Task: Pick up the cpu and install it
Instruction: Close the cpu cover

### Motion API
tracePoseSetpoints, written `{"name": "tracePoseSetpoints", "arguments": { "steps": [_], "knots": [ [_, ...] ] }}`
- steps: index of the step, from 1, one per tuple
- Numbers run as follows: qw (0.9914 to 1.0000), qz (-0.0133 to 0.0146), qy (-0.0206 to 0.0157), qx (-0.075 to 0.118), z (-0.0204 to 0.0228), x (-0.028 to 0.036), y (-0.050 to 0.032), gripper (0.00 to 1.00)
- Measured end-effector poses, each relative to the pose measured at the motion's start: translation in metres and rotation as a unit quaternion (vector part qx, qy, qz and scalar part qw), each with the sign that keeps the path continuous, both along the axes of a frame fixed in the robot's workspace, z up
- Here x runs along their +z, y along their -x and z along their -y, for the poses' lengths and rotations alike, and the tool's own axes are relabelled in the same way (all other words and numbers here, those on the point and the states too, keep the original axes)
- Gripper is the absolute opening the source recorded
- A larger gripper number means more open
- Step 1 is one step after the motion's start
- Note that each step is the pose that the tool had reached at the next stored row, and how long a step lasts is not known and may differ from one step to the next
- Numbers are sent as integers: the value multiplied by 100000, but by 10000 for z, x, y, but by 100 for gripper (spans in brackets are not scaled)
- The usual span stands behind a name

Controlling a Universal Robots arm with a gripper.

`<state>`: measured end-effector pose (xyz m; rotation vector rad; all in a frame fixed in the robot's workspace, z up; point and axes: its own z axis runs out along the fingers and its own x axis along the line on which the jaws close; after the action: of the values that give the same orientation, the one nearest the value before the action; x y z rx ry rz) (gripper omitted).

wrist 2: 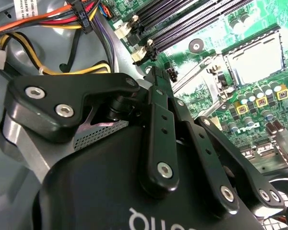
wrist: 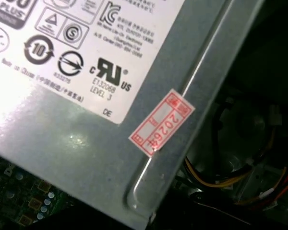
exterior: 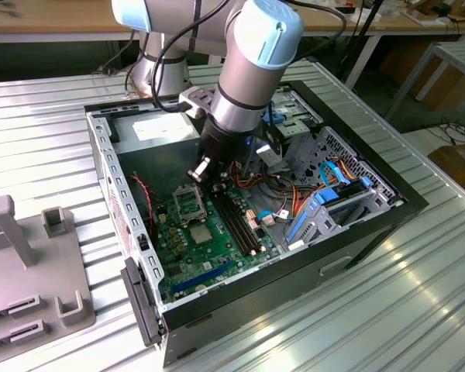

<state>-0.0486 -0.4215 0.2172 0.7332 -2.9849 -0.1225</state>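
I had the claw point(exterior: 204, 169) hanging over the motherboard point(exterior: 178, 263) inside the open case point(exterior: 403, 203) on the worktop point(exterior: 372, 325); whether it stood open or closed I could not tell; the cpu point(exterior: 200, 232) (the small silver-grey square, as I judged it) lay flat on the board, just beside the socket point(exterior: 187, 203); from the claw it lay past the socket, toward the case's near edge in the exterior view.

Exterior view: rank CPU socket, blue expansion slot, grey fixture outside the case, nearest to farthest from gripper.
1. CPU socket, on the board beside the gripper.
2. Blue expansion slot, at the board's near edge.
3. Grey fixture, outside the case, exterior view's left.
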Motion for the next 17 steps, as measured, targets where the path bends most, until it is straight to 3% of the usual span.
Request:
{"name": "tracePoseSetpoints", "arguments": {
  "steps": [13,16,17],
  "knots": [
    [99990,-518,1341,1,0,112,0,11],
    [99983,-598,1744,-4,0,136,0,11],
    [99977,-645,2036,-2,1,151,0,11]
  ]
}}
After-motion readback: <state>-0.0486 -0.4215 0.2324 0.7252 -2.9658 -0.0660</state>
